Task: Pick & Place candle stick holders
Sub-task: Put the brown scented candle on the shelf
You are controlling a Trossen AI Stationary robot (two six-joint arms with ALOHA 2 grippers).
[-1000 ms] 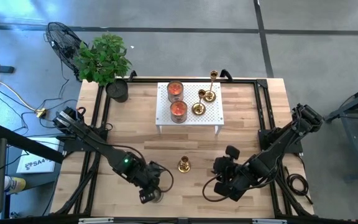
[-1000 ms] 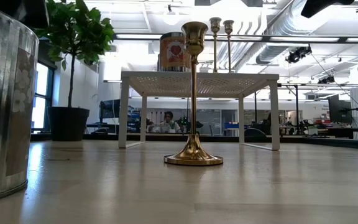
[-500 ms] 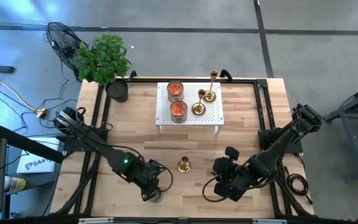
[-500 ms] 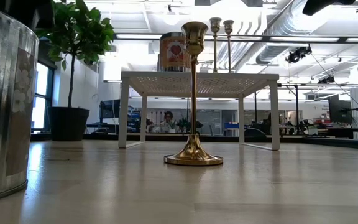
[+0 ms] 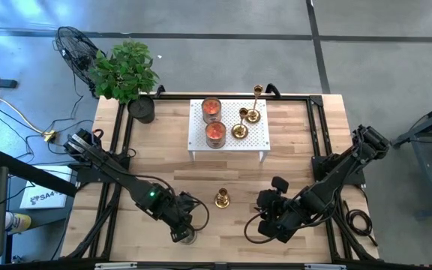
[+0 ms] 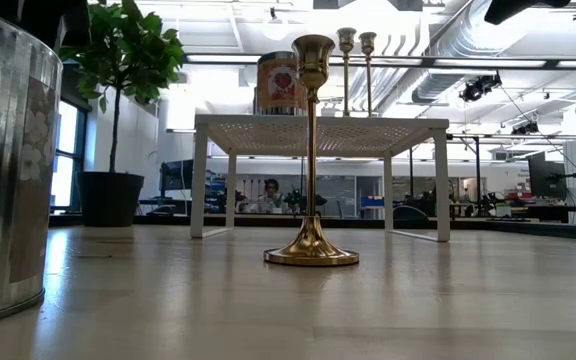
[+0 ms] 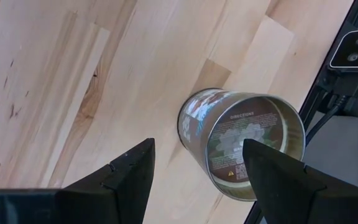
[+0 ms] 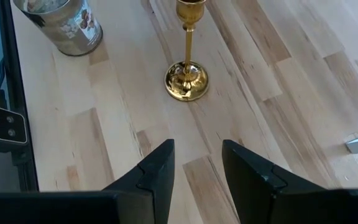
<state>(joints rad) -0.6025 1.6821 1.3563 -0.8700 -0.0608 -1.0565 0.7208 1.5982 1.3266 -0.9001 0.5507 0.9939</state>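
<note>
One gold candle stick holder (image 5: 221, 199) stands upright on its round base on the wooden table, also in the low view (image 6: 311, 150) and the right wrist view (image 8: 187, 74). Two more, (image 5: 239, 129) one of them taller, stand on the white perforated shelf (image 5: 246, 142). My right gripper (image 5: 259, 219) (image 8: 197, 171) hangs open to the right of the lone holder, pointing at it from a distance. My left gripper (image 5: 184, 231) (image 7: 197, 180) hangs open above a grey tin (image 7: 241, 149) near the table's front edge, its fingers clear of the tin.
Two metal cans with orange labels (image 5: 211, 109) (image 5: 215, 133) stand on the shelf's left half. A potted plant (image 5: 126, 71) stands at the far left corner. The tin (image 6: 8, 170) stands left of the lone holder. Bare wood lies between shelf and holder.
My left gripper has turned a little above the grey tin while staying in place. Nothing else has moved.
</note>
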